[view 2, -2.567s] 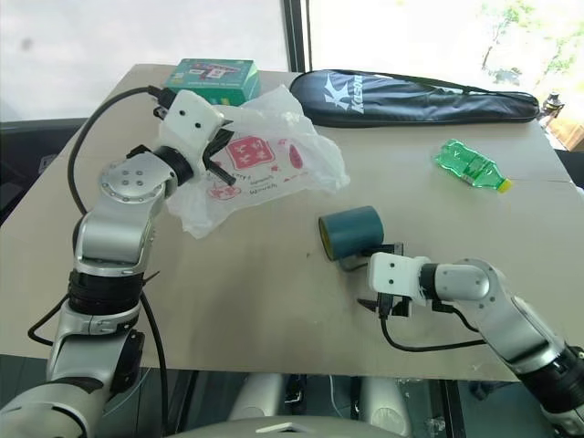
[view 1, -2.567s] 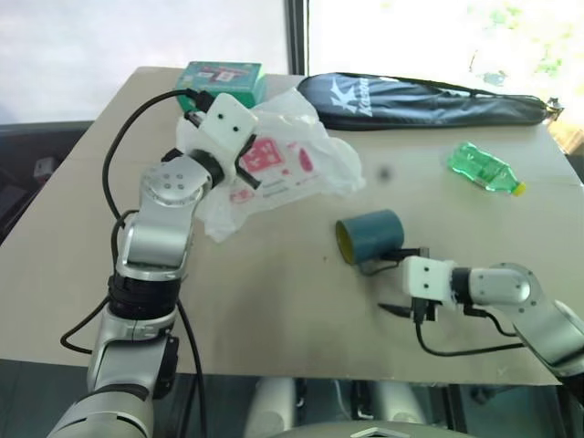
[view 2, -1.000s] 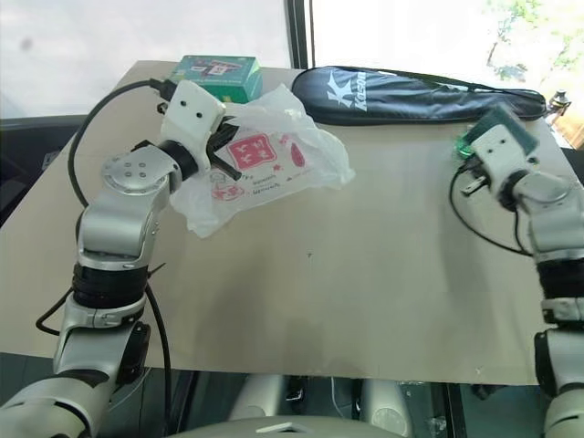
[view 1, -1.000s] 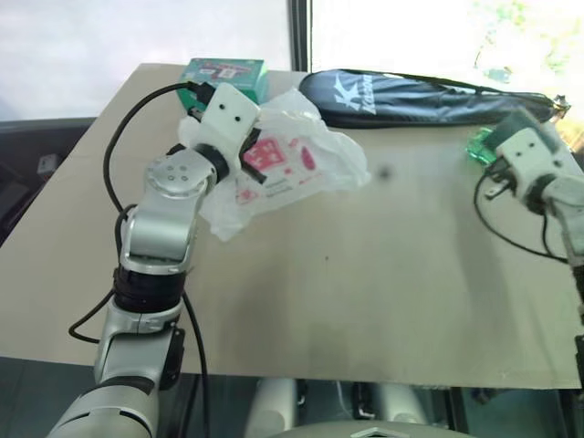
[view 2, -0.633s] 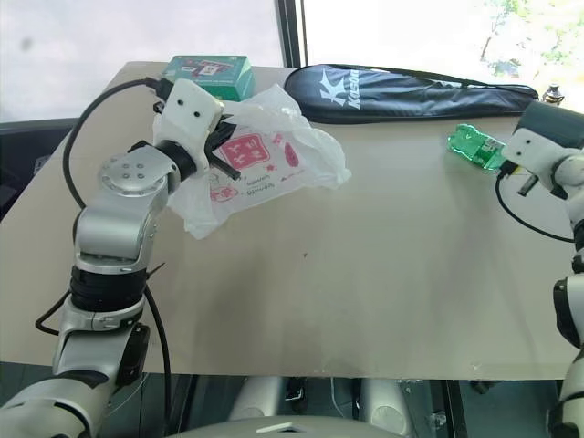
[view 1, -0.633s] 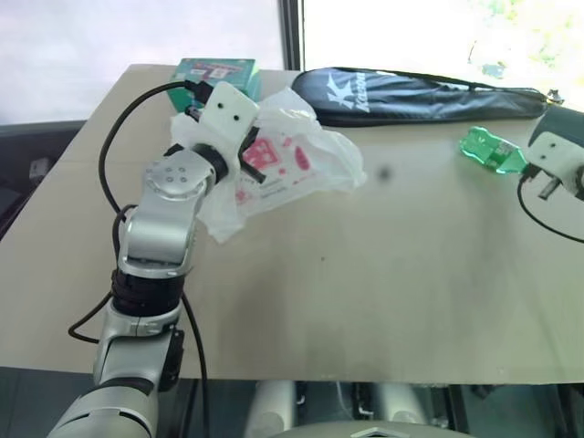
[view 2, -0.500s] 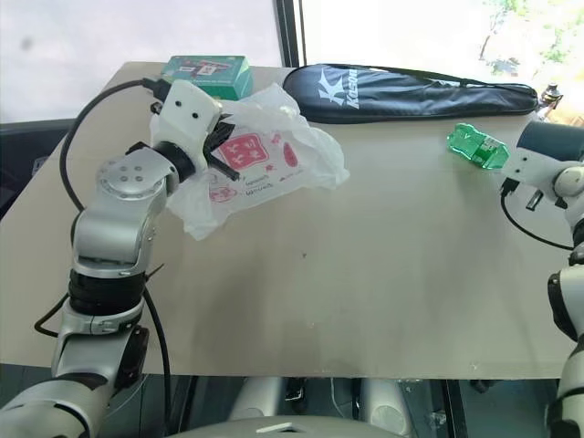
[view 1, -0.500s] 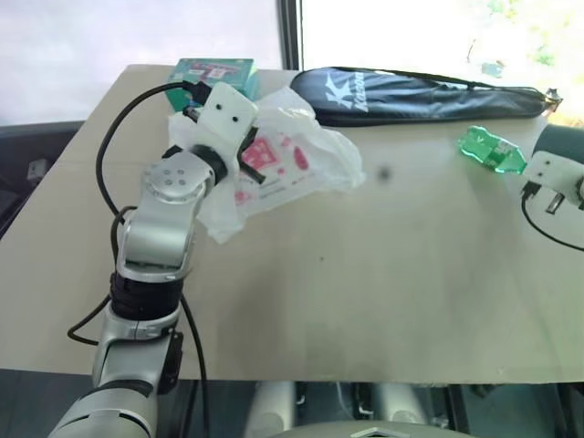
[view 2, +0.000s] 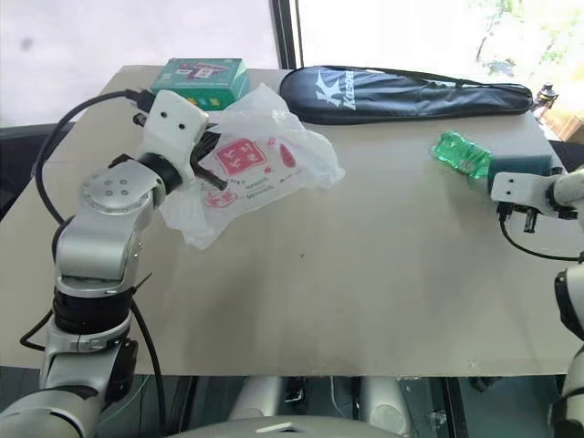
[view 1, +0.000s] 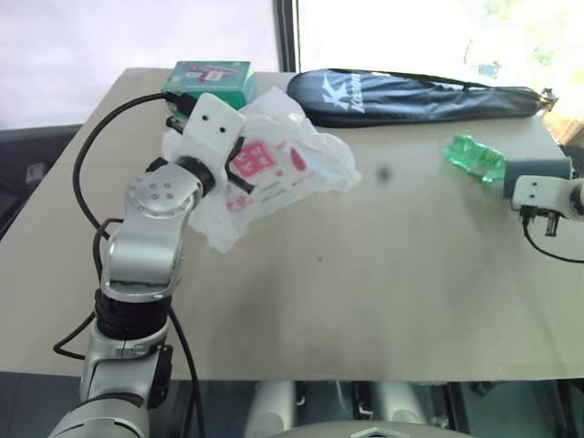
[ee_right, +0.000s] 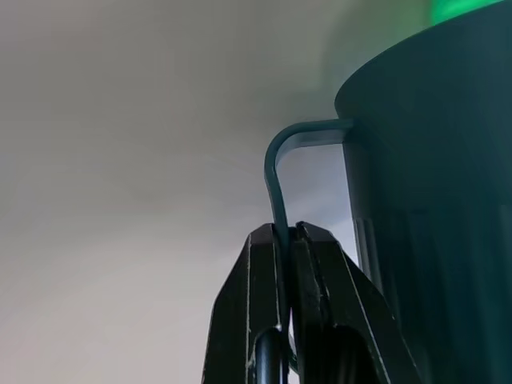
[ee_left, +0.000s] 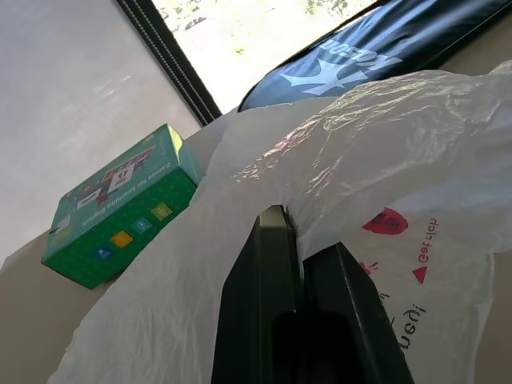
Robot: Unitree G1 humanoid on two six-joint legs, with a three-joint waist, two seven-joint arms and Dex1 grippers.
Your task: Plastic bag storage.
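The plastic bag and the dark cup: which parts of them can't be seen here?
- Plastic bag: its near edge in the eye views, behind the left gripper shut on it.
- Bag's red print: partly hidden by the gripper's fingers in the left wrist view.
- Dark cup: right gripper pinches its handle; body runs off the right wrist view, and the wrist housing covers most in the eye views.

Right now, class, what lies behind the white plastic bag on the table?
Behind the plastic bag lie a green box at the table's far edge and a long black racket cover. The bag hides the box's near corner; whether they touch cannot be told.
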